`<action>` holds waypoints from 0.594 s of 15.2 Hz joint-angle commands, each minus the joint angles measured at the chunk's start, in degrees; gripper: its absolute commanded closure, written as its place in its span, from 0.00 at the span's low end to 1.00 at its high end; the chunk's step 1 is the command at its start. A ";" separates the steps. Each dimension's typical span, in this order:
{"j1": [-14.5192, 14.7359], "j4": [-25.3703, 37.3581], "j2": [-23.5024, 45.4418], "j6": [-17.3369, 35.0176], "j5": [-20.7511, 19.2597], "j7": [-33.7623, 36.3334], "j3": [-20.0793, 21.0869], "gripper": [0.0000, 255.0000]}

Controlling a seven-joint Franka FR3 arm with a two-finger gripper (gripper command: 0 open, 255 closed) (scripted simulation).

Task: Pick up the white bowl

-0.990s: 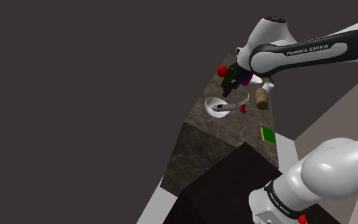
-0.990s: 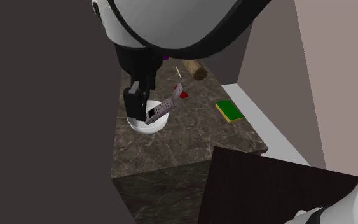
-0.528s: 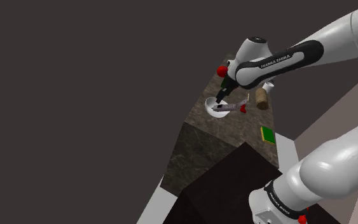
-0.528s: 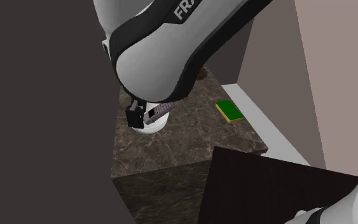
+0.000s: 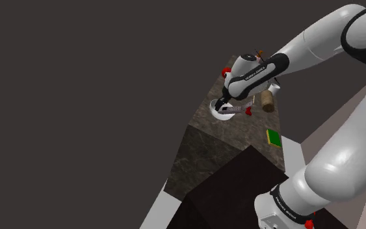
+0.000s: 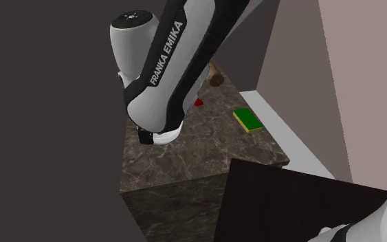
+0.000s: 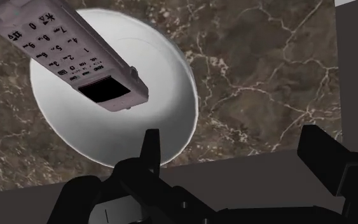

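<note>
1. The white bowl (image 7: 117, 102) sits on the dark veined stone counter (image 7: 260, 70), near the counter's edge by the dark grey wall (image 5: 77, 97).
2. A grey phone handset (image 7: 75, 54) lies slanted across the bowl with its keypad up. One end is over the bowl's hollow and the other reaches out past the rim.
3. The gripper (image 7: 231, 137) hangs low over the bowl's near rim. Its fingers (image 7: 149, 149) stand wide apart and grasp nothing. One fingertip is at the rim, and the other is outside the bowl, over bare counter. Whether the first touches the bowl cannot be told.
4. In the shoulder view the arm bends down from the upper right, its hand right over the bowl.
5. A green sponge with a yellow edge (image 6: 248, 119) lies well apart from the bowl, near a pale ledge (image 6: 281, 134).
6. A brown cylinder (image 5: 266, 101) and a small red thing (image 6: 198, 102) lie farther back on the counter.
7. The stand (image 5: 233, 188) is a dark box below the counter's near end.
</note>
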 commanded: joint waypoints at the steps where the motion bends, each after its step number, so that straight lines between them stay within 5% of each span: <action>1: -0.89 2.53 4.77 2.44 0.68 -0.89 0.00 0.00; 9: -2.89 8.81 16.26 7.89 1.80 -1.87 0.52 0.00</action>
